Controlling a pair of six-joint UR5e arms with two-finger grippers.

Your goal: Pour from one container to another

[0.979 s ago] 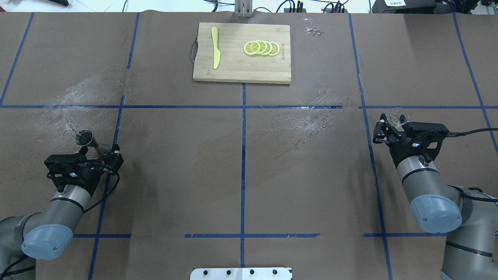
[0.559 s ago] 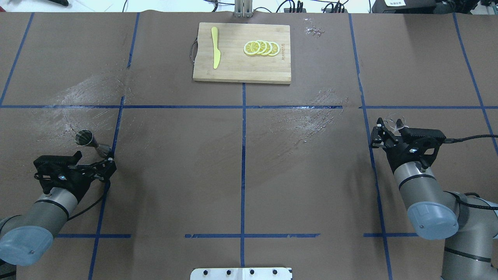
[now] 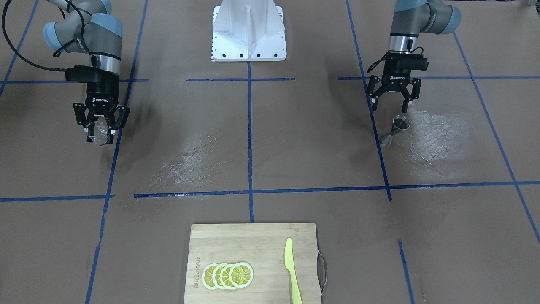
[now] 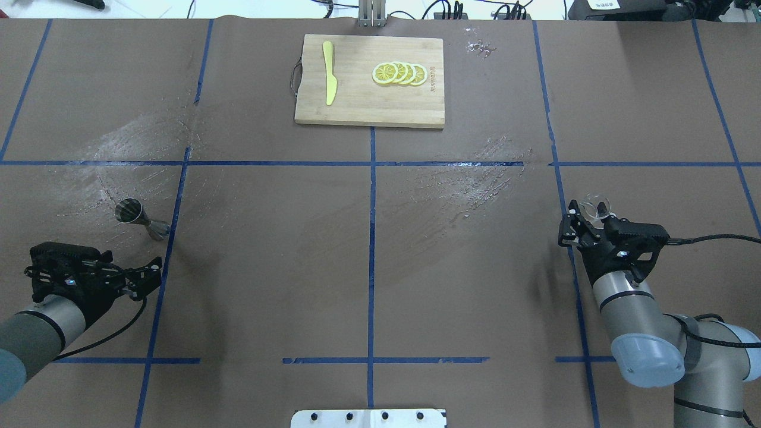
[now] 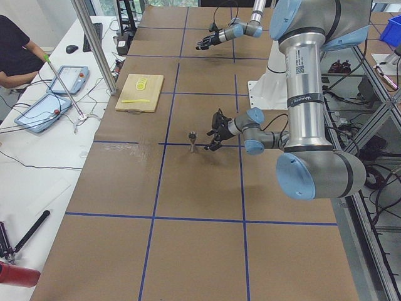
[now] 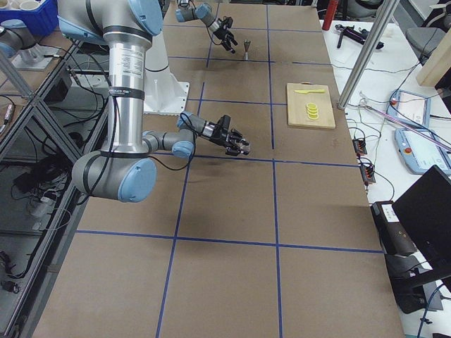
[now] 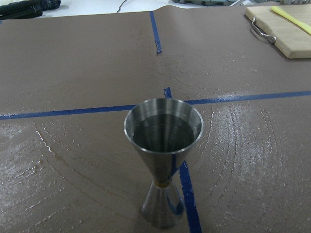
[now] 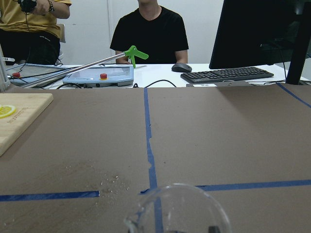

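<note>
At the table's [image 4: 267,267] near edge, closest to the robot, sits one white base plate [image 4: 368,418]. Two arms reach out from there, one over each side of the brown top.

The left gripper [image 3: 391,106] has its two fingers spread wide with nothing between them. It hangs on the robot's side of the one metal measuring cup [image 3: 395,131], near it but apart. That cup stands upright on the robot's left side of the table with its wide mouth up. Its foot touches a blue tape line [image 7: 188,204]. I cannot tell whether there is liquid in it.

On the robot's right side, the right gripper [image 3: 100,136] is clamped on the one clear glass [image 3: 97,131], which sits between its fingertips. The glass hangs clear of the table.

Farther out, two smeared shiny patches mark the top. One patch [image 4: 137,142] is on the left half, and the other patch [image 4: 481,172] is just right of the middle line.

At the far edge lies one wooden cutting board [image 4: 357,110] with one metal handle [image 4: 294,77] at its end. On it are one yellow knife [image 4: 329,74] and four lemon slices [image 4: 399,73]. The slices overlap in a short row and lie apart from the knife.

Beyond the table, two people are at a white desk, one person in a black top [image 8: 148,29] and one person in a yellow top [image 8: 29,22]. One keyboard [image 8: 226,74] and one mouse [image 8: 181,67] lie in front of them.
</note>
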